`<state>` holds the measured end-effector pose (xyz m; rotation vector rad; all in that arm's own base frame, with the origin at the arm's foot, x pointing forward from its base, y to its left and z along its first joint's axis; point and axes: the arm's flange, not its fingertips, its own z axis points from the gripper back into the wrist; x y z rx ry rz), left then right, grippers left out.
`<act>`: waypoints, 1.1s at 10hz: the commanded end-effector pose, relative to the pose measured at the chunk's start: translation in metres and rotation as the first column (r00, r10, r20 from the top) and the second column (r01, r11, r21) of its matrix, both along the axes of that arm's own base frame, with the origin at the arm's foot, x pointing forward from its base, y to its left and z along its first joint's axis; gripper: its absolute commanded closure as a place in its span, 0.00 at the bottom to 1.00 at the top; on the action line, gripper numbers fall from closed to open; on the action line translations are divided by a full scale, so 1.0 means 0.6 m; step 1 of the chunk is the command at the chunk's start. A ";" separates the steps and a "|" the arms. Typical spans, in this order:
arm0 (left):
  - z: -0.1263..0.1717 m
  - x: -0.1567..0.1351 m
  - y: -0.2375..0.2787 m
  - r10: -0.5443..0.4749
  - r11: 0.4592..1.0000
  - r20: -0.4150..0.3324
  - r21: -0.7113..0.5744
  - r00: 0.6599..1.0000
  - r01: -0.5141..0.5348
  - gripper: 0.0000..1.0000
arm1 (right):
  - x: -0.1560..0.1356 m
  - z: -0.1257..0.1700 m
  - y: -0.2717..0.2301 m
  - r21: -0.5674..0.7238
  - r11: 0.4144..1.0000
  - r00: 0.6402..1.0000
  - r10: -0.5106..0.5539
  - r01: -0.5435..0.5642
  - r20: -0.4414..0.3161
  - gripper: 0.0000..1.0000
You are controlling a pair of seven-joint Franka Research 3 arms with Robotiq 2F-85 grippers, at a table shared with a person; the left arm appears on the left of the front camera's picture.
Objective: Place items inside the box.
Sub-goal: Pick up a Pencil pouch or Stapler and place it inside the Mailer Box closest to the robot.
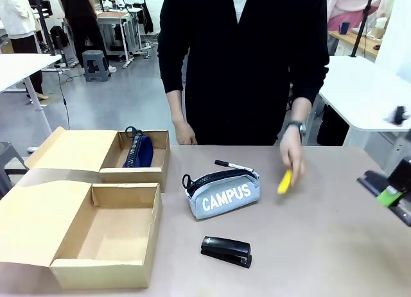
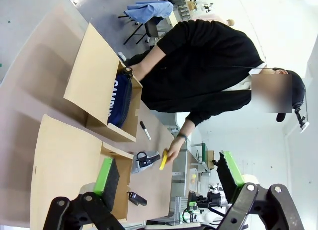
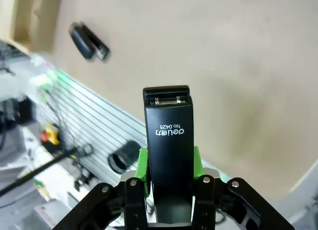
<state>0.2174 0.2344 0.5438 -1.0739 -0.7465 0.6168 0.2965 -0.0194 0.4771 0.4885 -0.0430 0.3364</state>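
Observation:
My right gripper [image 1: 390, 195] hangs at the table's right edge, shut on a black stapler [image 3: 168, 155] that sticks out past its green pads [image 3: 142, 166]. A second black stapler [image 1: 225, 251] lies at the front centre of the table. The grey "CAMPUS" pencil case [image 1: 223, 194] lies mid-table with a thin black marker [image 1: 232, 165] just behind it. A person's hand [image 1: 292, 149] holds the yellow utility knife [image 1: 284, 181] over the table. The navy pouch [image 1: 139, 150] sits in the far cardboard box [image 1: 106, 175]. My left gripper [image 2: 166, 165] is open, high above the boxes.
A nearer cardboard box [image 1: 103, 271] stands open and empty at front left, flaps spread. The person stands at the far edge, the other hand [image 1: 184, 133] by the far box. The table [image 1: 321, 246] is bare between the pencil case and my right gripper.

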 end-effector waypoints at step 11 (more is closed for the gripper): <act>0.001 0.000 -0.002 -0.004 1.000 0.028 0.002 1.000 0.004 0.00 | 0.062 -0.026 0.388 0.161 0.977 0.967 -0.102 0.142 -0.234 0.63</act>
